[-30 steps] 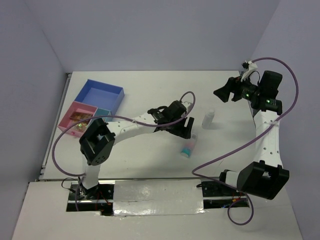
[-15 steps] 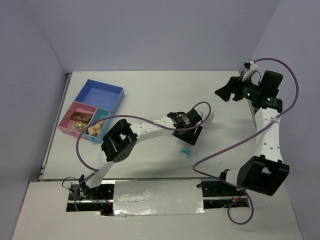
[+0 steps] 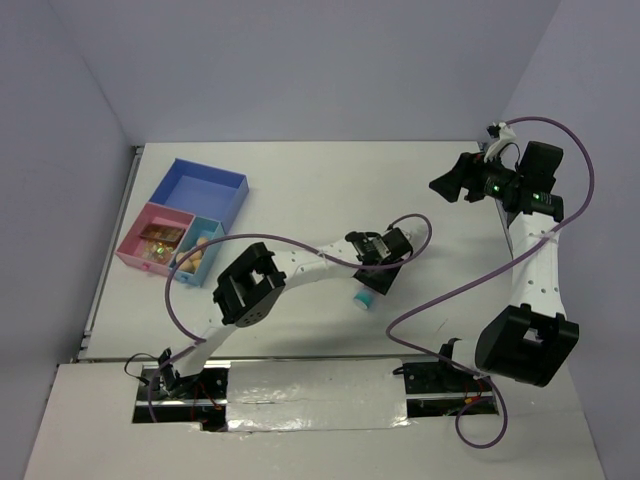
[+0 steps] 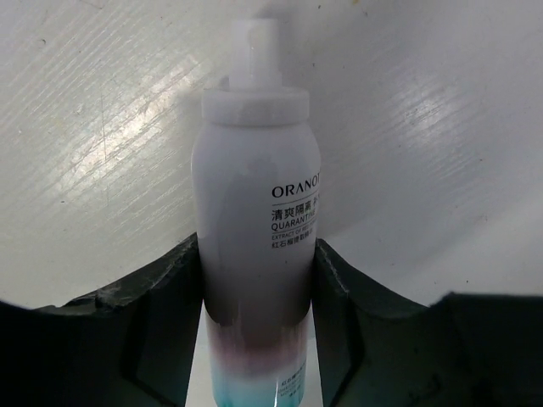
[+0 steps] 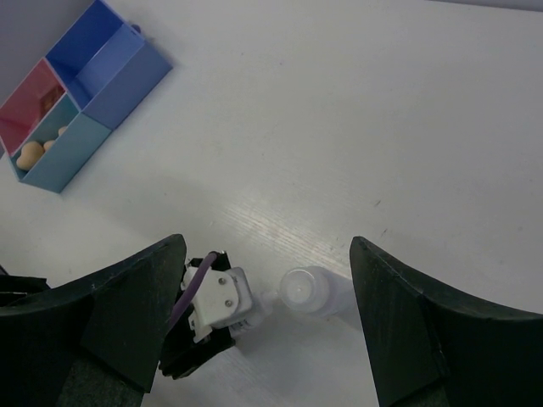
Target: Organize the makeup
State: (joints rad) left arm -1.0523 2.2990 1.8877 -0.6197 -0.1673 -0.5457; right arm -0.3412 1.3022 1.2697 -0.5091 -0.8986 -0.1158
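The tube (image 4: 257, 254) fades white through pink to teal; the sponges (image 5: 30, 153) in the tray (image 5: 127, 80) look peach.

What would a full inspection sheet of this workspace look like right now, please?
Surface: white table, no spills seen.
Job's things: tube lying flat on the table; small white bottle next to the left wrist; peach sponges in the teal compartment and palettes in the pink compartment of the tray; blue compartment empty.
Clutter: nothing seen.
Grippers: left gripper shut on the tube; right gripper open, raised, holding nothing.
Cables: purple left cable arcs over its wrist; right cable sags across the table.
Surroundings: plain walls; silver tape along the near edge.
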